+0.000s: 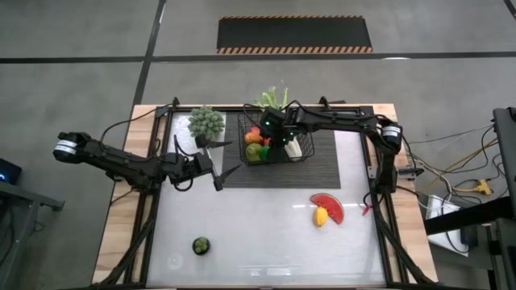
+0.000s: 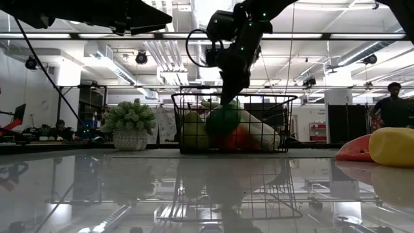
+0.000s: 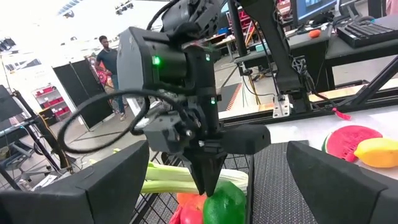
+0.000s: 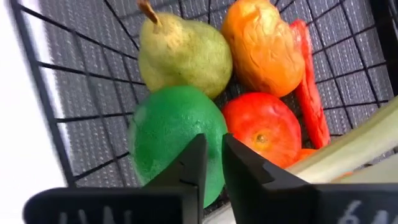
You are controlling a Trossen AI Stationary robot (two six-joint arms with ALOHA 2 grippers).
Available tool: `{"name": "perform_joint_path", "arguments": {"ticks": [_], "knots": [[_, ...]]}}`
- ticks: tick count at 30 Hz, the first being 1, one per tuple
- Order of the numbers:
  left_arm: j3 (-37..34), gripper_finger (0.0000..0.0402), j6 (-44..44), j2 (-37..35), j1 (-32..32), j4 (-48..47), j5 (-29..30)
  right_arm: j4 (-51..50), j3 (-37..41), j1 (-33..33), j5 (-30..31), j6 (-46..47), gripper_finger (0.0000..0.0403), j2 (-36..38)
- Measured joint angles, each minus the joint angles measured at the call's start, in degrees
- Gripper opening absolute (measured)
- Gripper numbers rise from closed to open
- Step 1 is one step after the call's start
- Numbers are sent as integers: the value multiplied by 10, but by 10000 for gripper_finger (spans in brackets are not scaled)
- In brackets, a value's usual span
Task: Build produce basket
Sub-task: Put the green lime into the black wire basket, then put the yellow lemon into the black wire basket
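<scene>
**Spotter:** Where is your right gripper (image 4: 211, 163), and why there?

**Me:** It hangs over the basket (image 1: 276, 138), which sits on the ribbed mat (image 1: 322, 165) at about twelve o'clock on the table. I read it as clear of a drop: the fingers are pressed almost together just above the green lime (image 4: 177, 140) with nothing pinched between them. The lime rests on top of the pile, so I judge it went in last.

**Spotter:** And the left?

**Me:** My left gripper (image 1: 218, 165) waits at nine o'clock of the basket, fingers spread wide and empty.

**Spotter:** Count for me.

**Me:** In the basket I see one lime, one pear (image 4: 180, 53), one orange (image 4: 264, 43), one red apple (image 4: 267, 127), one red strip of something (image 4: 311, 93) and one celery stalk (image 3: 186, 177). Out on the table: one watermelon slice (image 1: 330, 205) and one lemon (image 1: 321, 216) touching at four o'clock, one small potted plant (image 1: 201, 246) at seven. Another potted plant (image 1: 206, 122) stands at eleven o'clock.
</scene>
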State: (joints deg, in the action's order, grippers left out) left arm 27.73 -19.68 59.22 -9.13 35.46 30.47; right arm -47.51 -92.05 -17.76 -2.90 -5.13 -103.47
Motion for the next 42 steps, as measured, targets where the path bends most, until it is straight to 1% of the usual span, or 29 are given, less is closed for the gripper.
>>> {"name": "perform_joint_path", "arguments": {"ticks": [8, 17, 21, 25, 31, 36, 39, 42], "knots": [[0, 361, 10, 0, 0, -1, 0, 2, 0, 0, 0, 0, 22, 0], [0, 361, 13, 0, 0, -1, 0, 6, 5, 5, 7, 1, 11, -6], [0, 361, 13, 0, 0, -3, 0, -5, 0, 9, 16, 8, 11, 17], [0, 361, 13, 0, 0, -4, 0, -28, -4, 21, 19, 26, 11, 60], [0, 361, 13, 0, 0, -5, -6, -74, -2, 74, 18, 76, 11, 126], [0, 361, 28, 0, 0, -5, -19, -71, 18, 142, 19, 90, 11, 169], [0, 361, 70, 0, 0, -5, -51, -46, 44, 186, 31, 90, 11, 186], [0, 361, 122, 7, -4, -12, -104, -4, 79, 224, 44, 85, 11, 200]]}}
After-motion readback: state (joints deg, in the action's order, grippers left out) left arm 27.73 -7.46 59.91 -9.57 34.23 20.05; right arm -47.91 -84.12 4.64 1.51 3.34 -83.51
